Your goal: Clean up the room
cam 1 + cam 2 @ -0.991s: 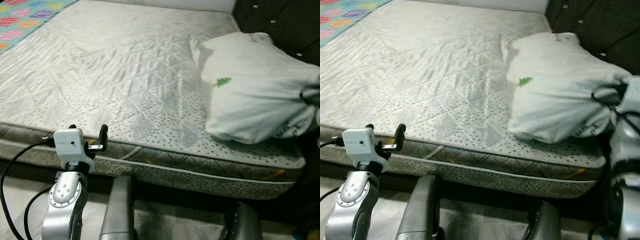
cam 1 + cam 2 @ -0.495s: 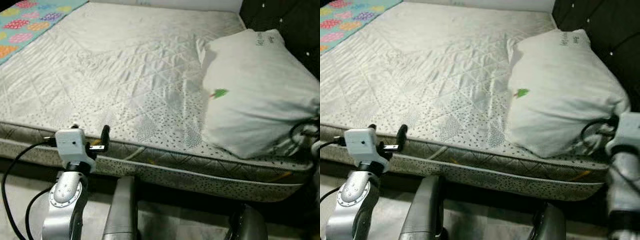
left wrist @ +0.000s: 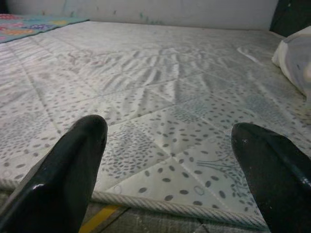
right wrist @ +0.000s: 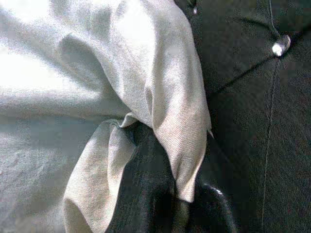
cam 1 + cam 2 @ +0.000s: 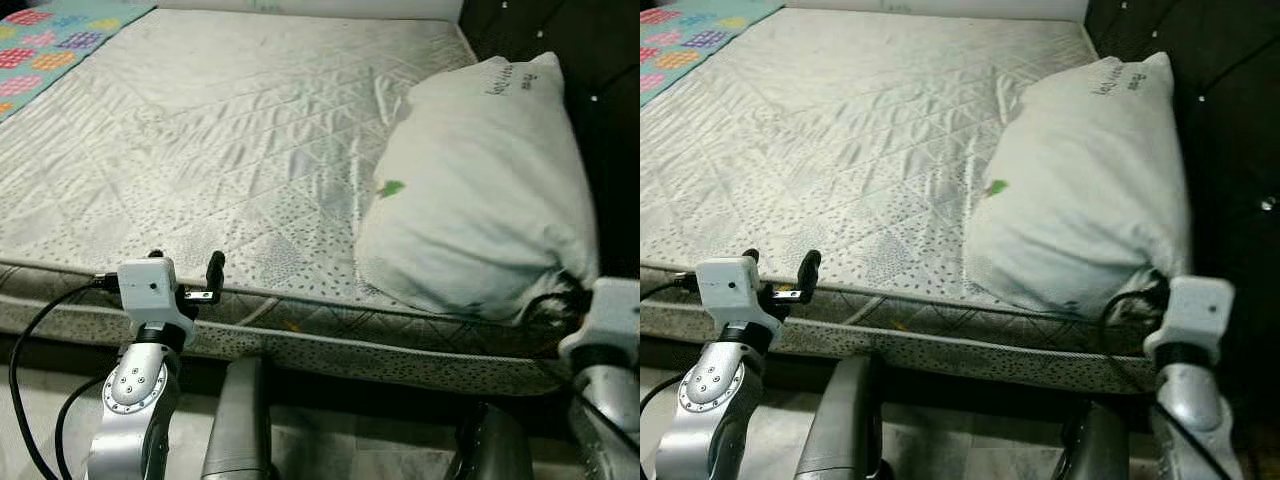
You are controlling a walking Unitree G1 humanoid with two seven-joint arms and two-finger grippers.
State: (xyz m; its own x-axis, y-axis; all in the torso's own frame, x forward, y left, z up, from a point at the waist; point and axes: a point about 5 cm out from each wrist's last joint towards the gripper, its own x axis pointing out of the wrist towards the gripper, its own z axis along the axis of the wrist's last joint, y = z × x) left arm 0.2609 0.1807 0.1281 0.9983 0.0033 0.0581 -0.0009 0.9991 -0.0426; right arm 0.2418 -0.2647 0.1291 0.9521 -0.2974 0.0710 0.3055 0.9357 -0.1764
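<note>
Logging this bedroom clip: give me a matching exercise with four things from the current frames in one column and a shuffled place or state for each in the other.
Things
1. pillow
2. left gripper
3. patterned blanket
4. right gripper

Places or states
A. open, at the mattress's near edge
B. far left corner of the bed
C. shut on the pillow's corner
D. on the mattress's right side, beside the dark headboard

Pairs: 1-D, 2-A, 3-B, 4-C
</note>
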